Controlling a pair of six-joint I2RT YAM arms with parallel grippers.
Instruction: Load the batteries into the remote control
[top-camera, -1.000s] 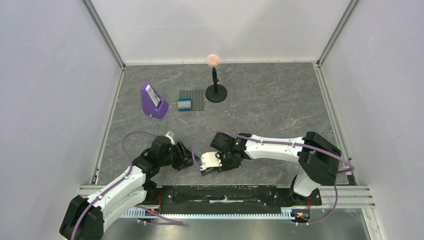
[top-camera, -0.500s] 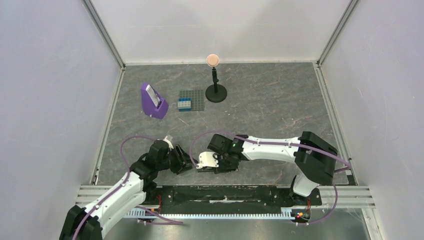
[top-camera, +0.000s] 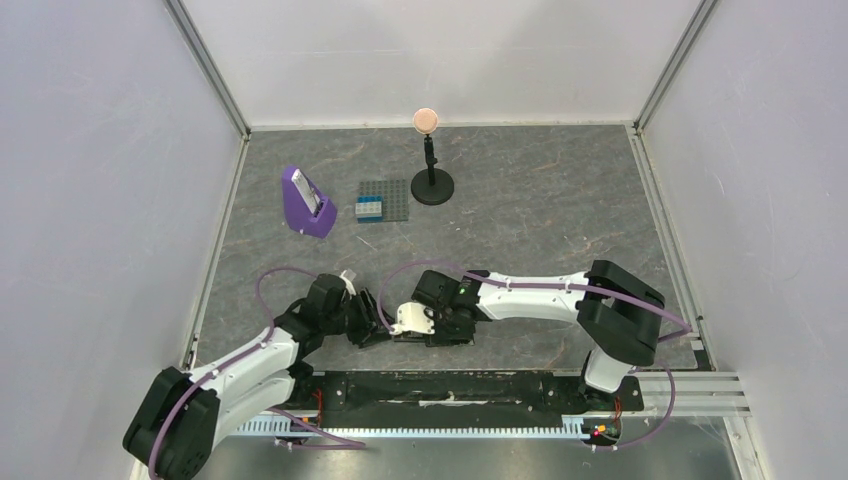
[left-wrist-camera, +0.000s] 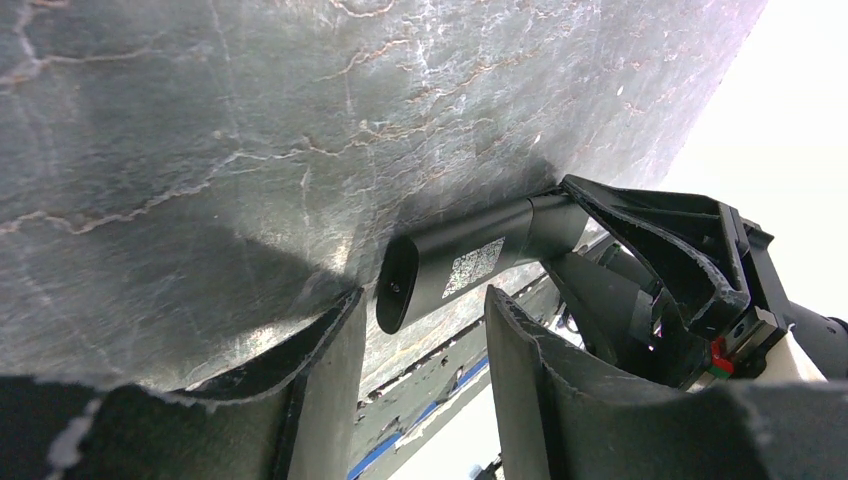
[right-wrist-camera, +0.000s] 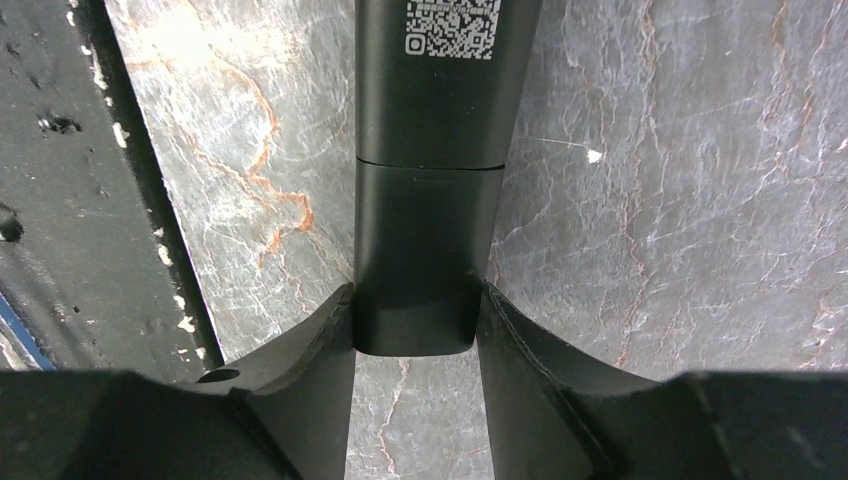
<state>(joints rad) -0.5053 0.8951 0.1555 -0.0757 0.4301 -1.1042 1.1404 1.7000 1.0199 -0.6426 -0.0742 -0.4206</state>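
1. The two arms have stayed close together over the last second. The left gripper (left-wrist-camera: 425, 295) has barely moved and the right gripper (right-wrist-camera: 415, 302) has kept its load almost in place. They now meet at about 6 o'clock on the table (top-camera: 540, 220), close to the near rail.
2. The right gripper is clamped on one end of the remote control (right-wrist-camera: 420, 240), with its pads pressed against both long sides. The remote lies low over the table, labelled face up.
3. The left gripper's jaws stand apart, straddling the remote's free end. I see a gap on each side, so it is not gripping yet.
4. A seam crosses the remote's body just above the right fingers. I judge that to be the battery cover, still shut.
5. The closeness looks to me like preparation for a two-handed move, one arm steadying the remote while the other works the cover. No loading has started.
6. I cannot find the batteries in any view.
7. Well away sit a purple stand (top-camera: 305, 203) at 10 o'clock, a grey baseplate (top-camera: 392, 197) at 11, and a black post (top-camera: 432, 185) at 12.
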